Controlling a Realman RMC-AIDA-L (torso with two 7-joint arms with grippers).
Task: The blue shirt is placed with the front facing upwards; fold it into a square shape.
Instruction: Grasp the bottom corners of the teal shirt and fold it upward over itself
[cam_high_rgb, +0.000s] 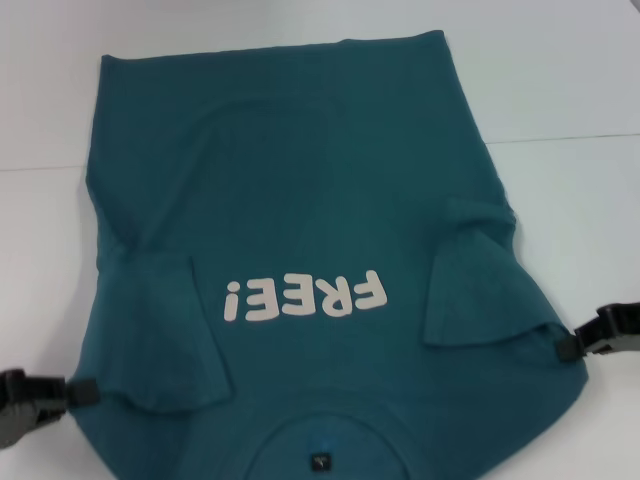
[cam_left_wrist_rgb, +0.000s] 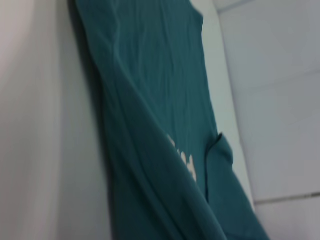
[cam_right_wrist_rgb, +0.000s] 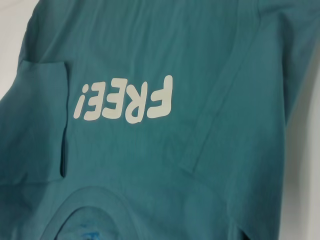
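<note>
Here I see the left claw (cam_high_rgb: 82, 392) at the near left edge of the desk (cam_high_rgb: 560, 90), its tips pinched onto the shoulder fabric of the blue shirt (cam_high_rgb: 300, 190), while the right claw (cam_high_rgb: 566, 347) is likewise clenched on the opposite shoulder near the desk's right edge. The shirt lies front up across the middle of the desk, collar toward me, hem toward the far edge, both sleeves folded inward beside the white lettering (cam_high_rgb: 305, 297). Bare desk surrounds the shirt's far and side edges.
</note>
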